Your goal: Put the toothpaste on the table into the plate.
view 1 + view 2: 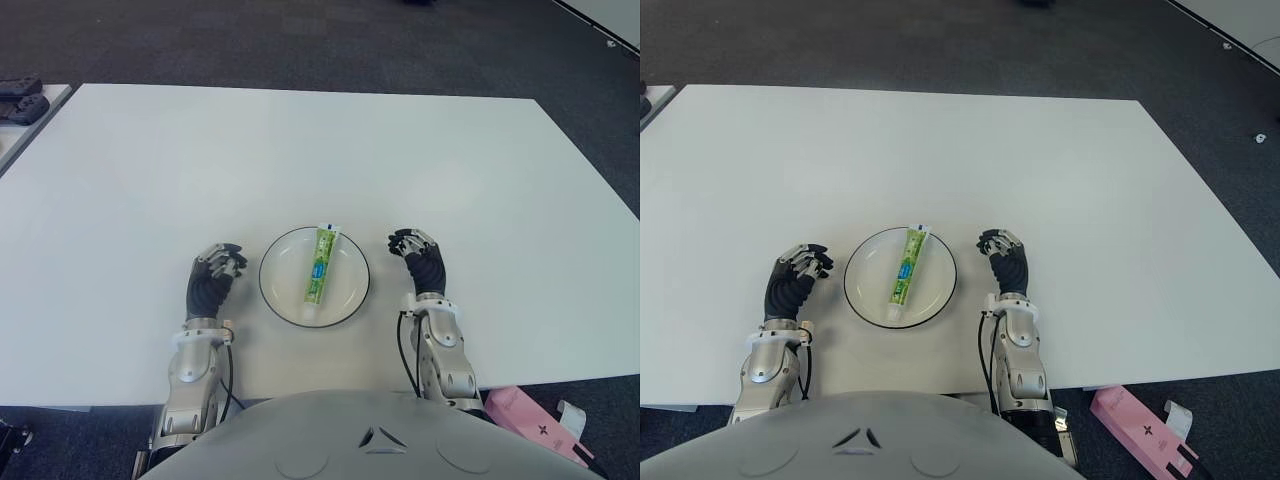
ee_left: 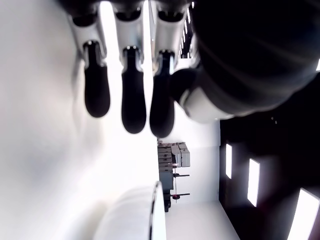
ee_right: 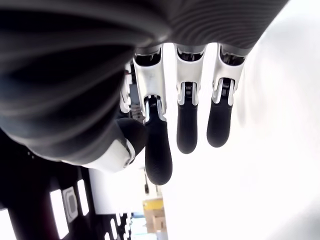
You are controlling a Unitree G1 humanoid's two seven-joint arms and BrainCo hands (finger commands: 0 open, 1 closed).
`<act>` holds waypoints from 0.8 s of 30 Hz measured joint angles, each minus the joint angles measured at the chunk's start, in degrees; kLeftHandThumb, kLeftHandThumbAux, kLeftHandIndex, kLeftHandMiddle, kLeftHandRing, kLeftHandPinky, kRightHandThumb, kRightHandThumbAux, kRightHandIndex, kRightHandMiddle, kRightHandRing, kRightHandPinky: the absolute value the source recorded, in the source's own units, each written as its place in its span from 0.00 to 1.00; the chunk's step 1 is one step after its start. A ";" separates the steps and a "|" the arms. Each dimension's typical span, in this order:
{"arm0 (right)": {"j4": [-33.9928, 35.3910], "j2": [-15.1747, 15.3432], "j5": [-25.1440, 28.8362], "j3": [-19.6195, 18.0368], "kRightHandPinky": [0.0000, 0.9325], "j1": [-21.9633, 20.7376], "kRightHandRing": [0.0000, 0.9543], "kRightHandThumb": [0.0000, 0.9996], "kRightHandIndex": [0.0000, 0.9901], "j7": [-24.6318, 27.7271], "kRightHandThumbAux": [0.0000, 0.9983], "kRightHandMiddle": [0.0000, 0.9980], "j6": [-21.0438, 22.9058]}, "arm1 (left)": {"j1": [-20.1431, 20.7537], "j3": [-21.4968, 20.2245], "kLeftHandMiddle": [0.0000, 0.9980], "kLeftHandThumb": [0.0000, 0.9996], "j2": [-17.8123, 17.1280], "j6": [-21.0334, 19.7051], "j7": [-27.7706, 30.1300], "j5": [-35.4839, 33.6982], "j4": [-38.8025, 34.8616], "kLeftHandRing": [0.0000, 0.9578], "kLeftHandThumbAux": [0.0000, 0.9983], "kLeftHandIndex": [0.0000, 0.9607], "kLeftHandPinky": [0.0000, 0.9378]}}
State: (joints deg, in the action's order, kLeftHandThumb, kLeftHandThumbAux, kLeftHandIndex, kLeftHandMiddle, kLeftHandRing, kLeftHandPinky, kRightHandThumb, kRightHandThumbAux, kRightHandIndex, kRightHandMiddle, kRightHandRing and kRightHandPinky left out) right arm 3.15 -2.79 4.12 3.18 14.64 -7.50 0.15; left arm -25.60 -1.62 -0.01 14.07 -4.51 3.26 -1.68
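Your right hand [image 1: 418, 256] hovers over the table [image 1: 300, 150] just right of the plate [image 1: 278, 292], clear of its rim. Its fingers [image 3: 187, 131] hang loosely curved, with nothing between them and the thumb, so it holds nothing. Your left hand [image 1: 213, 275] mirrors it just left of the plate, also apart from the rim; its fingers [image 2: 134, 104] are likewise relaxed and empty, and the plate's edge shows beyond them in the left wrist view.

The toothpaste [image 1: 320, 264] lies inside the plate, a green tube running front to back. Its far end reaches the plate's far rim and may overhang it slightly; its near end lies close to the near rim. Neither hand touches it.

Further out, you have dark objects [image 1: 20, 98] on a second surface at the far left. A pink box [image 1: 530, 424] lies on the floor to your right.
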 measured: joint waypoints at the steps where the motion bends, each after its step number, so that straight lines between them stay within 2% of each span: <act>1: -0.18 -0.01 0.01 -0.04 0.63 0.00 0.61 0.70 0.44 -0.03 0.73 0.59 0.00 | 0.00 0.00 0.56 0.70 0.00 0.06 0.00 -0.02 0.03 0.57 0.72 0.45 0.57; 24: -0.65 -0.10 0.21 -0.95 0.60 0.00 0.60 0.71 0.44 -2.18 0.73 0.59 -0.31 | -0.01 0.13 0.55 0.70 -0.22 0.34 0.01 -0.36 0.15 0.55 0.72 0.45 0.55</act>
State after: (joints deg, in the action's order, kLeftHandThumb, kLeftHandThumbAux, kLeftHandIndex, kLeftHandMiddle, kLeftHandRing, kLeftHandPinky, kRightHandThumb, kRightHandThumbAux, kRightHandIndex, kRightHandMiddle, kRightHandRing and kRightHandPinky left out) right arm 2.49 -2.89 4.33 2.23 14.64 -9.69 -0.17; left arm -25.61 -1.48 -0.22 14.41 -4.50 2.90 -1.53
